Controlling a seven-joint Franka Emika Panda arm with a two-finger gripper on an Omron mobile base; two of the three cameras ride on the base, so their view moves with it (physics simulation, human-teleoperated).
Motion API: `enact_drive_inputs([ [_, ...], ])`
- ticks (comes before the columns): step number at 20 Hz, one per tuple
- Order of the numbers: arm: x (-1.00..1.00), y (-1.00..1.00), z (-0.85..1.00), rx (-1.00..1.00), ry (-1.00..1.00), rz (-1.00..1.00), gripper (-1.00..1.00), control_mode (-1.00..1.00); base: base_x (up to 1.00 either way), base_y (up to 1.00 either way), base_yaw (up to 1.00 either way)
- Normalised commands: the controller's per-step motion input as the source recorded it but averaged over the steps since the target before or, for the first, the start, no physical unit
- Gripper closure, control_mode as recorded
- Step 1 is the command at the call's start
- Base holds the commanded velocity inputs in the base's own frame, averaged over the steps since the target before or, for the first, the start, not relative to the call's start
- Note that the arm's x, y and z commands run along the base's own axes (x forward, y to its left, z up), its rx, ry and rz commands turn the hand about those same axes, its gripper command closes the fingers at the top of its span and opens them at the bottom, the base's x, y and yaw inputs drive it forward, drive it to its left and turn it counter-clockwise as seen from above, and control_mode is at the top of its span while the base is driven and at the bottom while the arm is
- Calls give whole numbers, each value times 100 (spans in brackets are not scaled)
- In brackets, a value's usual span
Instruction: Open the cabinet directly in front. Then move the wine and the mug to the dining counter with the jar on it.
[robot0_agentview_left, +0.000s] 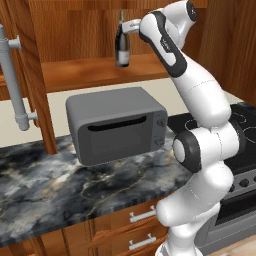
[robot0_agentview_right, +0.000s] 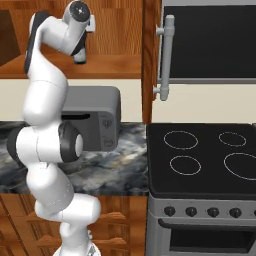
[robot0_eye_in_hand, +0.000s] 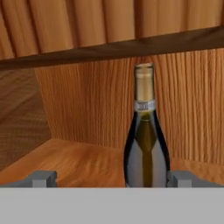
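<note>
Microwave (robot0_agentview_left: 117, 125) of grey metal sits on the wall-side marble worktop (robot0_agentview_left: 50, 185), directly under the open cabinet (robot0_agentview_left: 100, 70), and the arm reaches up over it. To the right of the microwave is a black glass cooktop (robot0_agentview_right: 205, 157) with four ring marks, set above an oven front with a row of knobs (robot0_agentview_right: 202, 211). Below the worktop are wooden drawer fronts with short pale handles (robot0_agentview_left: 142, 216). One cabinet door stands swung out at the left of the left base view, its long grey bar handle (robot0_agentview_left: 12, 80) facing the camera; the other door, with its own bar handle (robot0_agentview_right: 166, 57), stands open beside the cooktop in the right base view.

The wine (robot0_agentview_left: 122, 42) stands upright on the cabinet's lower shelf, set back from the shelf's front edge, with the wooden back wall behind it. In the hand view the bottle (robot0_eye_in_hand: 145, 140) shows a gold foil neck and dark body, under the shelf board above.

The arm rises from the base, bends at its dark elbow joint beside the microwave, and stretches up and forward so the wrist is level with the shelf. The gripper (robot0_eye_in_hand: 113, 178) faces the bottle with its fingers spread fully apart; the bottle's body sits between the two tips, nearer the right-hand fingertip (robot0_eye_in_hand: 181, 178) of that view, and nothing is clamped.
</note>
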Motion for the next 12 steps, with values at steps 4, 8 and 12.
enact_drive_inputs([
  [4,28,10,-1,-3,0,0,-100,-100,0,0,0],
  [8,24,11,-4,-4,0,0,-100,-100,0,0,0],
  [12,25,6,-1,-3,0,0,-100,-100,0,0,0],
])
